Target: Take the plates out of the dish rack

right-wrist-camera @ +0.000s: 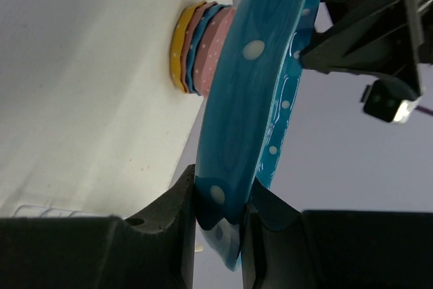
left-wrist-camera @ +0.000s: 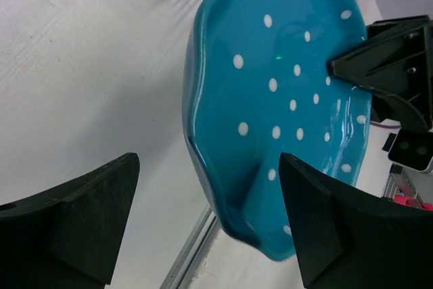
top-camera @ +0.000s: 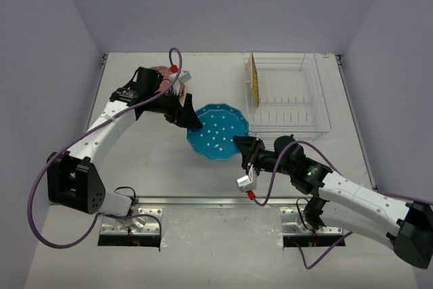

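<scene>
My right gripper (top-camera: 243, 145) is shut on the near-right rim of a teal polka-dotted plate (top-camera: 216, 132) and holds it above the table's middle; the right wrist view shows the rim pinched between its fingers (right-wrist-camera: 220, 216). My left gripper (top-camera: 190, 117) is open at the plate's left rim. In the left wrist view the plate (left-wrist-camera: 284, 99) sits between the spread fingers (left-wrist-camera: 74, 214), and its edge is apart from both. A stack of plates (top-camera: 161, 72), pink on top, lies at the back left, partly hidden by the left arm. A yellow plate (top-camera: 254, 79) stands upright in the clear dish rack (top-camera: 291, 116).
The rack stands at the back right, with bare dividers right of the yellow plate. The stack also shows in the right wrist view (right-wrist-camera: 199, 49), as yellow, pink and blue plates. The left gripper (right-wrist-camera: 365, 25) appears beyond the teal plate there. A metal rail (top-camera: 216, 201) runs along the near edge.
</scene>
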`<state>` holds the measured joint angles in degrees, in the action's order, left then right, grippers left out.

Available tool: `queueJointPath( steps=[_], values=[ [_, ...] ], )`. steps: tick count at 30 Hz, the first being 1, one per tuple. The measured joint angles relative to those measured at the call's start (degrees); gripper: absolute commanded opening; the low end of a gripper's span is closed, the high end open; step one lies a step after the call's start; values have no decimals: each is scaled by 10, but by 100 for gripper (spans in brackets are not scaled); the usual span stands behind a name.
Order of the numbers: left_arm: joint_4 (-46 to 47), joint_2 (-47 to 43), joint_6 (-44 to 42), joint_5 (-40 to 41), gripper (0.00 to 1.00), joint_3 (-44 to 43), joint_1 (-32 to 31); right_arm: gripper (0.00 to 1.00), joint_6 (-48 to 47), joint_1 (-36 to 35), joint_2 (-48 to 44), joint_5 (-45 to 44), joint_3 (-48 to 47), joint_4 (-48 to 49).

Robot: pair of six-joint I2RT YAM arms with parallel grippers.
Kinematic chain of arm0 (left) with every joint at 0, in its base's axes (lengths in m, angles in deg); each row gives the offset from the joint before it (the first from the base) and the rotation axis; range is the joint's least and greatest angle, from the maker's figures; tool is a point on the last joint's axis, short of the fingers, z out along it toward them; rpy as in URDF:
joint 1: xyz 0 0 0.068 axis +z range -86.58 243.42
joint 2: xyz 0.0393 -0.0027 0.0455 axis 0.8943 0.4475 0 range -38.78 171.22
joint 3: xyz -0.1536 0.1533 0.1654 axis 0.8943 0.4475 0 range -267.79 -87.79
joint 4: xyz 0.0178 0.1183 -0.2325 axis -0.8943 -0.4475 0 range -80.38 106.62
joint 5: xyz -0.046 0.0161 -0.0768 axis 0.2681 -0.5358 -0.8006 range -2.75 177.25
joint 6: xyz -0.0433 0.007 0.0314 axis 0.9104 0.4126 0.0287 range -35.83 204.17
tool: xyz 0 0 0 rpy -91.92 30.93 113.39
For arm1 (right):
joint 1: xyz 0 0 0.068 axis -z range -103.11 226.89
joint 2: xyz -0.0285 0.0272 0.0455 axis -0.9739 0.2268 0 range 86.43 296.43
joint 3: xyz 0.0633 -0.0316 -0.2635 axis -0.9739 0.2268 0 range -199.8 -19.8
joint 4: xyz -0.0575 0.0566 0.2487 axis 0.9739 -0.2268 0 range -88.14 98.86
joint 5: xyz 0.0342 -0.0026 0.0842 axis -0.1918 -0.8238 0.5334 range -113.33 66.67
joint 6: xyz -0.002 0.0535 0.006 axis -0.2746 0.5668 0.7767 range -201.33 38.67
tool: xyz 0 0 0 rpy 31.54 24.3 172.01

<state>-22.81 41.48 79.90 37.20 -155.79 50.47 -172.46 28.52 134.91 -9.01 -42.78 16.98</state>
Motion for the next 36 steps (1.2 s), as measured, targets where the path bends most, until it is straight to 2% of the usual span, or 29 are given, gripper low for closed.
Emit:
queueJointPath(
  steps=[2, 4, 6, 9, 10, 12, 14, 15, 18, 19, 20, 21, 23, 24, 28, 31, 36],
  values=[
    [-17, 14, -15, -4, 67, 0, -13, 0, -16, -2, 3, 7, 3, 19],
    [-30, 25, -27, -11, 53, 0, -22, 0, -29, -2, 8, 12, 10, 37],
    [-42, 33, -40, -20, 33, 1, -31, 0, -41, -2, 13, 17, 22, 48],
    [-59, 42, -45, -37, 15, 4, -33, 0, -71, -2, 17, 24, 47, 71],
    [-69, 45, -42, -47, 2, 4, -28, 0, -84, -2, 17, 28, 54, 79],
    [-85, 46, -34, -70, 0, 5, -19, 3, -105, -2, 17, 29, 68, 96],
    [-90, 46, -38, -83, 0, 5, -15, 21, -120, -2, 16, 33, 80, 119],
    [-91, 46, -39, -87, 0, 6, -15, 25, -123, -2, 16, 33, 84, 126],
    [-89, 46, -46, -105, 0, 6, -3, 32, -124, -2, 16, 33, 85, 141],
    [-89, 46, -48, -114, 0, 6, 4, 40, -123, -2, 16, 32, 85, 146],
    [-90, 47, -51, -124, 0, 5, 16, 55, -122, -3, 16, 30, 85, 152],
    [-92, 48, -55, -135, 0, 5, 22, 60, -121, -3, 16, 26, 85, 160],
    [-105, 59, -69, -147, 0, -3, 47, 81, -119, -3, 14, 20, 85, 181],
    [-111, 70, -77, -148, 0, -11, 64, 87, -115, -3, 13, 15, 84, 190],
    [-114, 119, -87, -132, 0, -57, 152, 96, -111, -2, 6, 0, 80, 207],
    [-88, 150, -59, -111, 0, -96, 222, 98, -106, -2, 5, -16, 76, 213],
    [-17, 192, 25, -48, 0, -160, 291, 98, -92, -3, 4, -41, 75, 212]
  ],
)
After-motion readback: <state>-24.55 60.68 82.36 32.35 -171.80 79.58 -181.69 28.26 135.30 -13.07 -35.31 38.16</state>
